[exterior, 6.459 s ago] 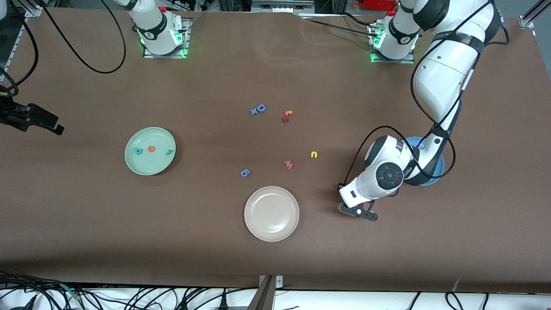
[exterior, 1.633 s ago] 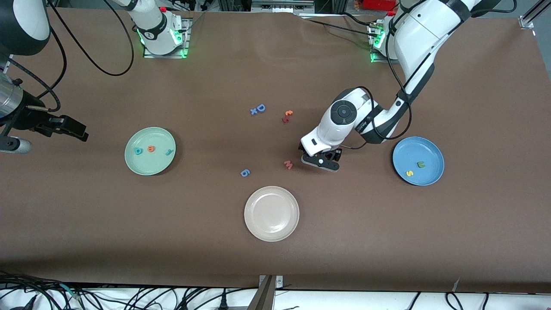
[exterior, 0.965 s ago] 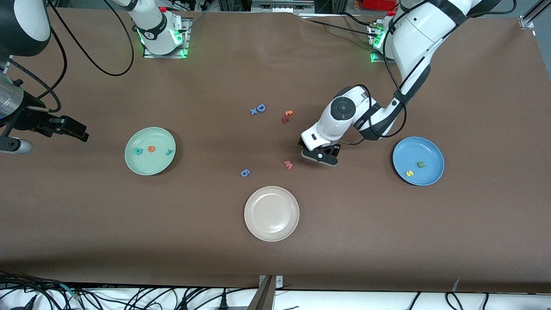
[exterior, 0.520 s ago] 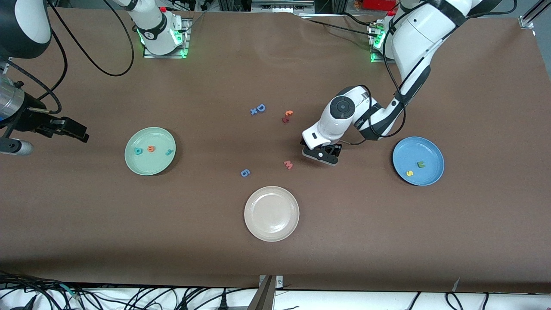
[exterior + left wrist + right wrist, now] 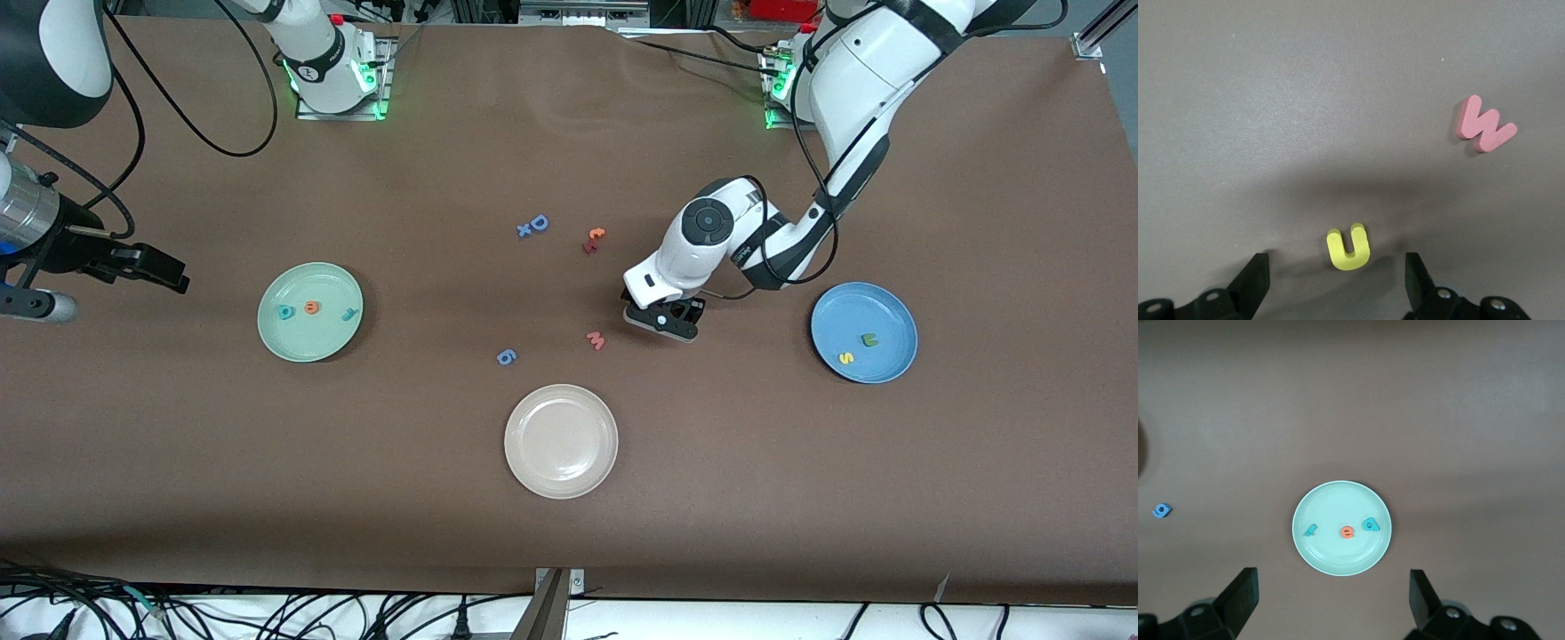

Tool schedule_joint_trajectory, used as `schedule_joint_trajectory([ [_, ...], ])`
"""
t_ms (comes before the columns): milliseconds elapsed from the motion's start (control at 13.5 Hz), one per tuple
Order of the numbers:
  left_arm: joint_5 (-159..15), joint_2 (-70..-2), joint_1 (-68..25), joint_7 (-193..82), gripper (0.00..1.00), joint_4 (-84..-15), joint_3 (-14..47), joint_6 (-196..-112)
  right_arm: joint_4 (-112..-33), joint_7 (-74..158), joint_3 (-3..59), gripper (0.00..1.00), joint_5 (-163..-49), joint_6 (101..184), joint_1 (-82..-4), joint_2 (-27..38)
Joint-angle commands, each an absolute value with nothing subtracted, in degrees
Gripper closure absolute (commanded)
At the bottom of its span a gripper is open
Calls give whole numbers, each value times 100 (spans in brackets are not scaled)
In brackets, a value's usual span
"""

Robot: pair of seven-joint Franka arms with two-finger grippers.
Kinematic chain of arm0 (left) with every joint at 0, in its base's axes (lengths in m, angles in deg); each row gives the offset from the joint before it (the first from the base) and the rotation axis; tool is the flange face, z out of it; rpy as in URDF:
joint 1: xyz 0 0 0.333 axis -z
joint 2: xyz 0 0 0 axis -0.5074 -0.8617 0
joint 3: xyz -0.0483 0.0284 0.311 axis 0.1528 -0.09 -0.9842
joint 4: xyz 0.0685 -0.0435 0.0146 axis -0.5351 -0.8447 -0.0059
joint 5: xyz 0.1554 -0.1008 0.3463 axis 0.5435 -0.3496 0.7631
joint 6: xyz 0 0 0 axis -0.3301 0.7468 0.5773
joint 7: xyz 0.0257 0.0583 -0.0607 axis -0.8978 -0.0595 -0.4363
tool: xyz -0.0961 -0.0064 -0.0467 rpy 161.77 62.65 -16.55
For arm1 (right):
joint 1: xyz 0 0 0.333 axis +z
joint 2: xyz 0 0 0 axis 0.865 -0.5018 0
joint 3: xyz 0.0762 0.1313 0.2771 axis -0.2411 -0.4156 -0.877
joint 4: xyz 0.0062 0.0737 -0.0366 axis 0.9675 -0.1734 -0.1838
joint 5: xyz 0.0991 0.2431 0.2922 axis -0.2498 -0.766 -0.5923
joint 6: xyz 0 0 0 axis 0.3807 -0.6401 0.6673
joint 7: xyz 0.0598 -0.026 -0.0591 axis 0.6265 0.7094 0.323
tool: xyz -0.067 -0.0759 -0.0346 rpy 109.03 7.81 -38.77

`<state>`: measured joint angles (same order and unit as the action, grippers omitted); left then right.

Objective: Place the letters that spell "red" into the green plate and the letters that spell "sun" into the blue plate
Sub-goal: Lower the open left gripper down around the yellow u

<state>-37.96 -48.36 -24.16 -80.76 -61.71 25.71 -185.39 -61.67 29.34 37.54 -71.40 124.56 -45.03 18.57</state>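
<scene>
Waiting high off the right arm's end of the table, the right gripper (image 5: 1331,603) hangs spread, looking down on the green plate (image 5: 271,333), which holds all three "red" letters (image 5: 310,308). The left gripper (image 5: 1336,280) has dropped low — fingers spread, not yet closing — straddling the yellow u (image 5: 1349,247), the last "sun" letter missing from the blue plate (image 5: 889,307).

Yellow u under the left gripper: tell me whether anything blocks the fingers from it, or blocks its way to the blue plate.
Nothing visible does. The yellow u lies flat on bare table between the open fingers of the left gripper. The pink w lies apart from it, toward the right arm's end. The table between the u and the blue plate is bare.
</scene>
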Motion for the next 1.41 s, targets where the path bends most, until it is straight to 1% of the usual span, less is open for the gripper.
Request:
schedule_joint_trajectory([
  [0, -3561, -4958, -2364, -8153, 10, -5984, 2535, -18557, -6302, 2855, 3752, 0, -7121, 12550, -4512, 1949],
  [223, -3552, -5029, -2337, -8153, 10, -5896, 2526, -18548, -6302, 2847, 3752, 0, -7121, 12550, -4512, 1949],
  [445, -3421, -5038, -2328, -8145, 15, -5887, 2526, -18530, -6302, 2855, 3752, 0, -7121, 12550, -4512, 1940],
  [668, -3350, -5047, -2337, -8153, 15, -5887, 2526, -18513, -6302, 2855, 3752, 0, -7121, 12559, -4512, 1940],
  [817, -3359, -5047, -2337, -8145, 18, -5887, 2526, -18513, -6302, 2855, 3752, 0, -7121, 12559, -4512, 1940],
  [891, -3350, -5047, -2337, -8145, 22, -5878, 2526, -18513, -6293, 2855, 3752, 0, -7121, 12559, -4512, 1940],
  [1039, -3359, -5064, -2337, -8153, 25, -5869, 2526, -18478, -6302, 2855, 3752, 0, -7121, 12559, -4512, 1940],
  [1114, -3350, -5064, -2328, -8153, 31, -5843, 2526, -18469, -6293, 2855, 3752, 0, -7121, 12559, -4512, 1940],
  [1336, -3350, -5064, -2328, -8153, 32, -5825, 2526, -18416, -6302, 2847, 3752, 0, -7121, 12559, -4512, 1940],
])
